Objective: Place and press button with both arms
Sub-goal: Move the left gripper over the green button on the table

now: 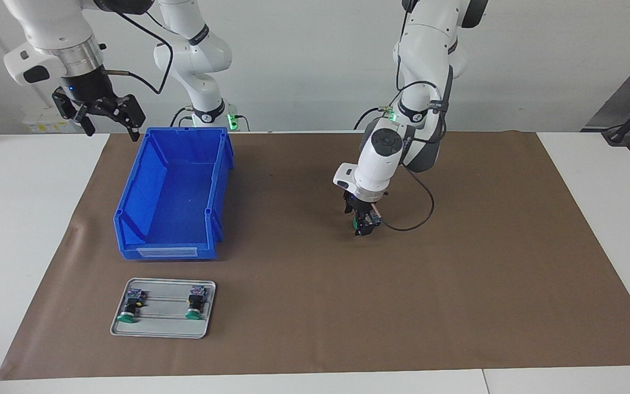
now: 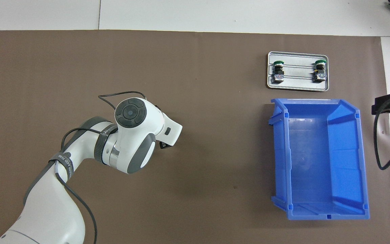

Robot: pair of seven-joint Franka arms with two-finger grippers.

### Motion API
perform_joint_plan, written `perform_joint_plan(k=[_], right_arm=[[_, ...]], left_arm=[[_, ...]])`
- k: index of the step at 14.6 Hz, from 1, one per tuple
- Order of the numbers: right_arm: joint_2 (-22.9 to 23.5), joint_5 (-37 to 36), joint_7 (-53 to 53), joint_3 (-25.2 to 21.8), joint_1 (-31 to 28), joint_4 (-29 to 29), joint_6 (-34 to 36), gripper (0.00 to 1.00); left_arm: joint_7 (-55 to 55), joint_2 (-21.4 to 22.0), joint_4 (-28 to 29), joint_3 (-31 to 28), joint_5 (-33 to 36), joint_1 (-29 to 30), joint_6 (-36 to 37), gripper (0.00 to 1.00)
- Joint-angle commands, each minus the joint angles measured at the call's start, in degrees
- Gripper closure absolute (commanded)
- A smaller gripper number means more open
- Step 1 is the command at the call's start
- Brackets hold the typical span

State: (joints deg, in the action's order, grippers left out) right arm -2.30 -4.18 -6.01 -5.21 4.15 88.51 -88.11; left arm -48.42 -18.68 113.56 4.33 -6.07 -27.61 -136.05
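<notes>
There are three buttons in all. One button (image 1: 368, 220) is between the closing fingers of the left gripper (image 1: 362, 225), which hangs low over the middle of the brown mat (image 1: 457, 273); a bit of green cap shows at its side. In the overhead view the left arm's wrist covers this gripper and the button. The other two buttons (image 1: 132, 303) (image 1: 195, 301) lie side by side on one small grey tray (image 1: 162, 328), their green caps pointing away from the robots. The tray is just beside the one blue bin (image 1: 173, 191), farther from the robots than the bin. The right gripper (image 1: 106, 112) waits raised with its fingers apart, holding nothing, over the table edge near the bin's corner.
</notes>
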Motion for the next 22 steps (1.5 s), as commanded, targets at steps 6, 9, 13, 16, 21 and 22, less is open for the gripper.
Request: perform_joint_plan(k=[6,9,13,16,21,22], right_arm=[[-1.3,3.47,1.96,0.12,-0.73,3.42,-1.71,0.0],[-1.3,2.69,1.61,0.12,-0.46,3.42,-1.89,0.0],[-0.69,1.63,0.47,0.56,-0.37,2.9,-1.89,0.0],[-0.78,1.8,0.47,0.64,-0.37,2.9,-2.06,0.0],[-0.78,1.89,0.38,0.64,-0.37,2.9,-2.15,0.0],[-0.78,1.89,0.38,0.64,-0.37,2.9,-2.15,0.0]], left_arm=[[0.96,0.58,2.9,-1.43,-0.34,-1.22,-1.5,0.34],[0.96,0.58,2.99,-1.43,-0.17,-0.52,-1.5,0.65],[0.43,0.32,0.89,-1.87,0.71,0.01,-1.5,1.0],[0.87,0.92,-1.14,-1.96,0.63,0.18,-1.59,1.0],[-0.01,2.69,-0.44,-1.43,-0.08,4.57,-4.22,1.0],[-0.7,2.69,-0.35,-1.43,-0.16,4.75,-4.4,1.0]])
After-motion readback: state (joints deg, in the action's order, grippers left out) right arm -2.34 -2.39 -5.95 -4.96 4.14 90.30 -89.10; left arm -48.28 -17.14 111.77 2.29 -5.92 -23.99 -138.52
